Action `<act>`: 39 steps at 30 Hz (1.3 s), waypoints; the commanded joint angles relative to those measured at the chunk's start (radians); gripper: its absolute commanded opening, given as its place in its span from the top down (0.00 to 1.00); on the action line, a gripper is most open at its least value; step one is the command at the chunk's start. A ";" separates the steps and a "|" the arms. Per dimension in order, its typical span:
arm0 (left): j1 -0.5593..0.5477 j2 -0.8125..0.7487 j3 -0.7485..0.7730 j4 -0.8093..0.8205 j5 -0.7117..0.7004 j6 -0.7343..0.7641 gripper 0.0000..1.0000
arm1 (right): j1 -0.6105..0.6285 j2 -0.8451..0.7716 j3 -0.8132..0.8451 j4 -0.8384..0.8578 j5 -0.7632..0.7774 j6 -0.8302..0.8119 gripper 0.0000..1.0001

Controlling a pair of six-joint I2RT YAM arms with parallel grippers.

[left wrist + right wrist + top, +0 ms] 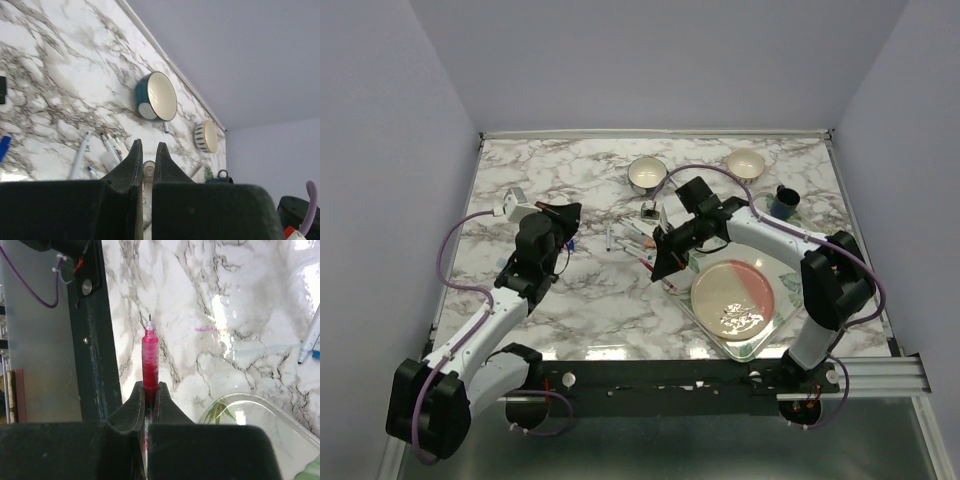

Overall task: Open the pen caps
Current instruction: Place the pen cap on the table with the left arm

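Your table point(610, 310): white marble, grey veins. Right gripper point(150, 388), black, pinches your red translucent pen point(149, 357). Left gripper point(148, 150), black, around a whitish piece point(148, 170). Bowl point(156, 96) teal (cream inside); second bowl point(202, 137) dark-striped on white; plate point(740, 285) pink and cream.

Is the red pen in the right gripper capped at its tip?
No, the red pen held by the right gripper ends in a bare, pointed nib.
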 commanded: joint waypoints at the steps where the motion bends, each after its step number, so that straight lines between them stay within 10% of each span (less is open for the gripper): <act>1: 0.078 -0.020 0.025 -0.133 0.031 0.091 1.00 | 0.010 0.026 0.017 -0.038 0.066 -0.008 0.99; 11: 0.116 0.098 0.074 -0.377 0.040 0.279 1.00 | 0.010 0.045 0.029 -0.014 0.087 0.035 0.99; 29: 0.165 0.406 0.098 -0.350 -0.076 0.279 0.99 | 0.010 0.049 0.032 -0.014 0.100 0.030 0.99; 39: 0.178 0.432 0.094 -0.347 -0.107 0.272 0.64 | 0.010 0.051 0.036 -0.021 0.105 0.026 1.00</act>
